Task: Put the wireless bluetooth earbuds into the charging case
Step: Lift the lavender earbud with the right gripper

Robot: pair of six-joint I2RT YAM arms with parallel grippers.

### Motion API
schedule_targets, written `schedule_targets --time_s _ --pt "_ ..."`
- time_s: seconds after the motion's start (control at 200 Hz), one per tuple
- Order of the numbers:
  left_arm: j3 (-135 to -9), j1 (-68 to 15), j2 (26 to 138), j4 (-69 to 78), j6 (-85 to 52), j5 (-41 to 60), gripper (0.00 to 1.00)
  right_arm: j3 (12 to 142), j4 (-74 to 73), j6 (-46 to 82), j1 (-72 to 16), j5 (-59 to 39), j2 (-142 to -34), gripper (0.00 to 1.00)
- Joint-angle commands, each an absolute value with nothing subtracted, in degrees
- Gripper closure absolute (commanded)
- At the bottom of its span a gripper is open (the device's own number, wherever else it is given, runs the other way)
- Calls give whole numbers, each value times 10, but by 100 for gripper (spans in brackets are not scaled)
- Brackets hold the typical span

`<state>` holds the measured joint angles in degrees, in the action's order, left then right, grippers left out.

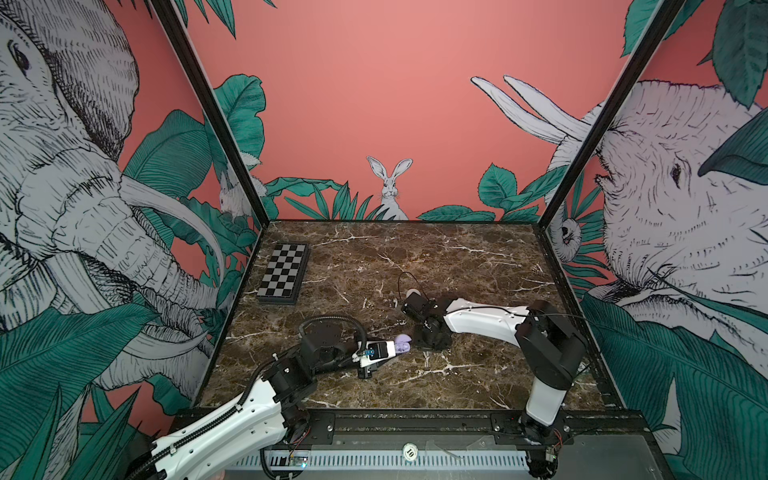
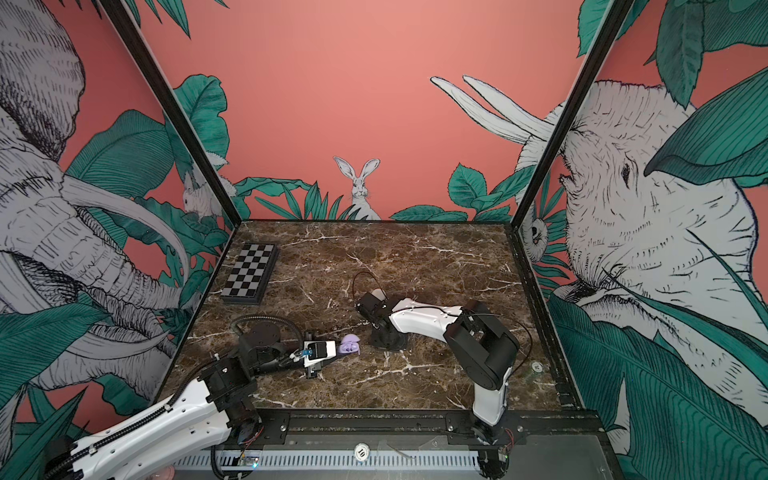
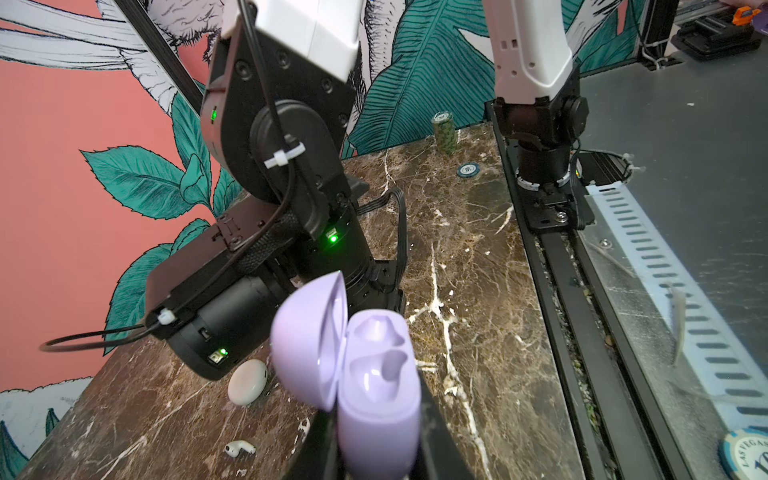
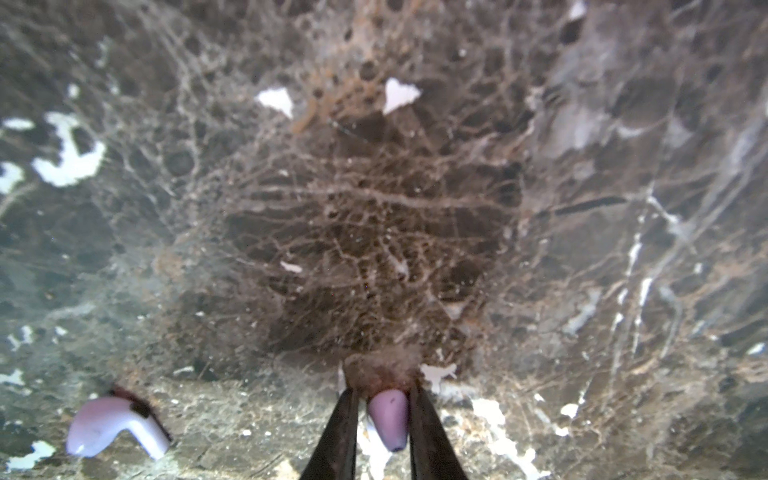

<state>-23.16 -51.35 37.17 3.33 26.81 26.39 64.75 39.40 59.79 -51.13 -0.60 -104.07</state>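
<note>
My left gripper (image 3: 378,451) is shut on the base of a pale lilac charging case (image 3: 376,395), whose lid stands open and both wells are empty. In both top views the case (image 1: 402,343) (image 2: 348,344) is near the table's middle front. My right gripper (image 4: 382,394) points down close to the marble, closing on a lilac earbud (image 4: 389,419). A second lilac earbud (image 4: 112,424) lies on the table beside it. In the left wrist view a closed white case (image 3: 248,382) and a white earbud (image 3: 240,448) lie beyond the right arm's wrist (image 1: 432,336).
A folded chessboard (image 1: 284,274) lies at the back left. A stack of poker chips (image 3: 444,129) and a single chip (image 3: 468,169) sit near the right wall, by the right arm's base (image 3: 540,174). A black rail (image 1: 415,419) runs along the front edge.
</note>
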Motion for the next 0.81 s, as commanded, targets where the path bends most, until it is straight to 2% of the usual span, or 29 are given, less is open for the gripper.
schedule_targets --time_s 0.0,0.8 --pt "-232 -515 371 40 272 276 100 625 388 610 -507 -11 -1056 79" --pt "-232 -516 379 41 270 279 100 612 377 618 -500 -19 -1054 86"
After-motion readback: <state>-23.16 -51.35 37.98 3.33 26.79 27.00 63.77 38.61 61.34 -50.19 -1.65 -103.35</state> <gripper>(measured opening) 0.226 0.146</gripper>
